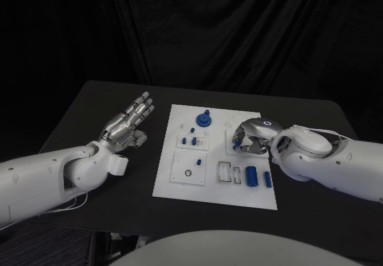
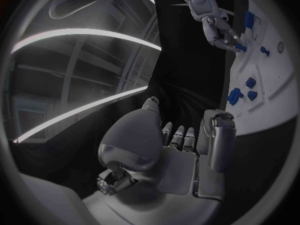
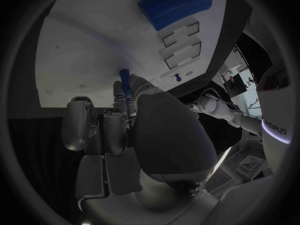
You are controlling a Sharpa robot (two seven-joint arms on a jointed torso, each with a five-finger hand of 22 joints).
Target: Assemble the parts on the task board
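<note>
The white task board lies mid-table. My right hand is curled over its right part and pinches a small blue peg just above the board; the peg shows at the fingertips in the right wrist view, and the left wrist view shows the peg too. A blue round knob stands at the board's far end, with small blue pegs below it. A blue cylinder and a slimmer blue piece lie at the near right. My left hand is open, left of the board.
Two white rectangular slots sit beside the blue cylinder, and a ring hole marks the near left block. Black table surrounds the board, with free room left of it beyond my left hand.
</note>
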